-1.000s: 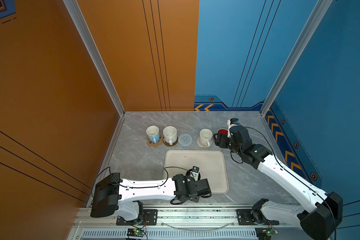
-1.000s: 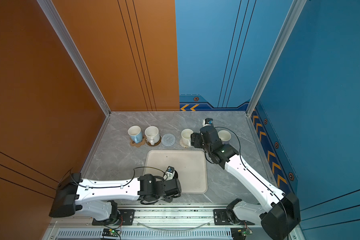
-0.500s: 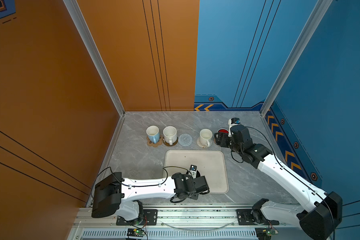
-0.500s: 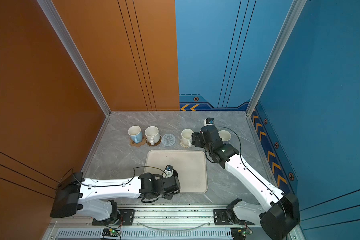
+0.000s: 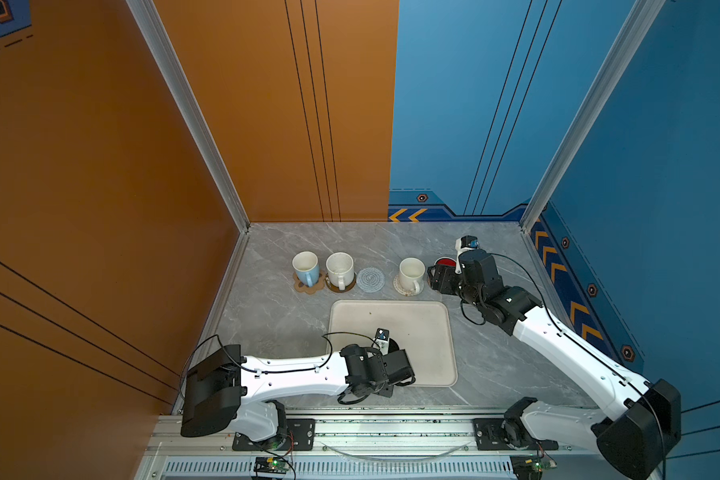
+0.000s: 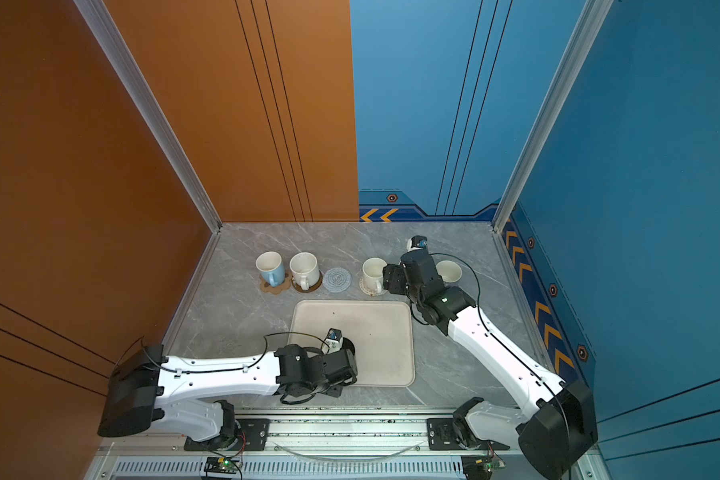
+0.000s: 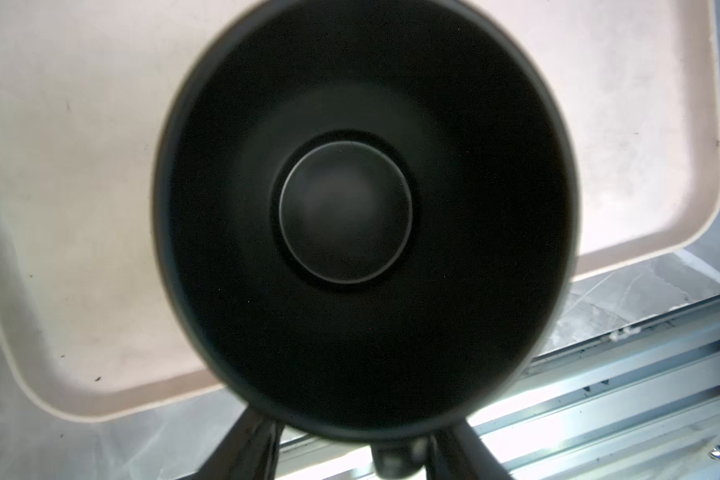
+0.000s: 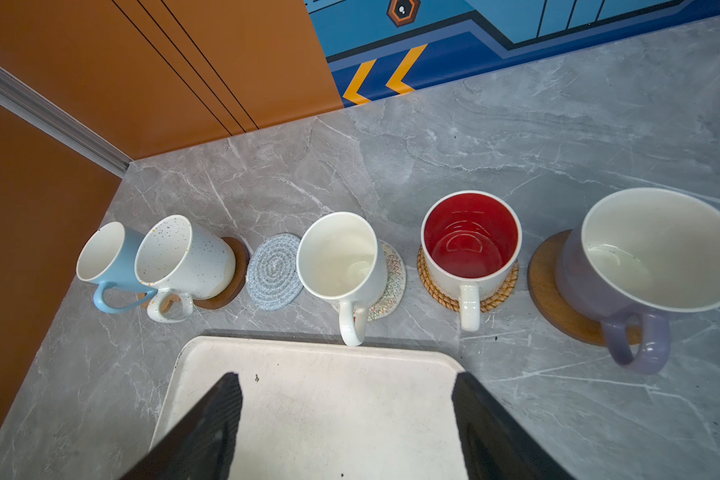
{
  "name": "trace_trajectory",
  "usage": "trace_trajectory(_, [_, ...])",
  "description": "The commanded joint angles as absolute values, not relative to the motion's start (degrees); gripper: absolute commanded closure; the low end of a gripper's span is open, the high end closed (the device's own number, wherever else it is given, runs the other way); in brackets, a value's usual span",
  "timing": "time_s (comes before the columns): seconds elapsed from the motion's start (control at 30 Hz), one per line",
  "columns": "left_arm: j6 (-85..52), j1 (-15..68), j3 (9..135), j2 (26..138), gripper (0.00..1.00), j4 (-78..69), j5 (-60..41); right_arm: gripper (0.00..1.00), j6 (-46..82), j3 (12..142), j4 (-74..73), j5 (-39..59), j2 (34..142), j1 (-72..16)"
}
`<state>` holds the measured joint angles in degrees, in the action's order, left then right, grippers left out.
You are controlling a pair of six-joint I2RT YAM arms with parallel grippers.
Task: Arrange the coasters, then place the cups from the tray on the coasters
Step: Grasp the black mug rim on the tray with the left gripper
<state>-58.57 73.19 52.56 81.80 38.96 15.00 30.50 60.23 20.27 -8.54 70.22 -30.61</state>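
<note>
Mugs stand in a row on the grey table (image 5: 267,332), below and just ahead of the right pincer (image 8: 346,379), whose two dark fingers are spread wide with nothing between them. Nearest that pincer is the red-lined white mug (image 8: 470,245) on the golden rattan coaster (image 8: 497,297). On the pincer's outer side, away from the other arm, the lavender mug (image 8: 624,270) sits on a brown wooden disc (image 8: 547,282). From the pincer toward the left arm come the cream-white mug (image 8: 341,257) on the woven white coaster (image 8: 393,282), then the grey-blue coaster (image 8: 273,272) (the only one with nothing on it). After that come the speckled mug (image 8: 184,257) on a second brown disc (image 8: 233,282) and, farthest off, the light blue mug (image 8: 109,257) on the paw-shaped coaster (image 5: 306,287). The left pincer (image 7: 358,444) hangs low over the cream tray (image 5: 425,328), close against the black mug (image 7: 346,208), which stands upright on the tray. Its fingers (image 7: 258,453) stand part-way apart on either side of the mug's handle; whether they press on it I cannot tell.
</note>
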Motion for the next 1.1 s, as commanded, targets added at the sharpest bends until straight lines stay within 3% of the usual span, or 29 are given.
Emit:
trace_trajectory(0.0, [-59.05, 72.38, 51.77, 81.55, 0.49, 39.91, 17.01, 0.22, 31.29, 59.77, 19.24, -7.62, 71.22, -30.15])
trace_trajectory(1.07, [-56.25, 71.89, 56.25, 88.66, 0.61, 39.9, 16.32, 0.22, 31.38, 59.85, 19.05, -6.84, 71.95, -29.62])
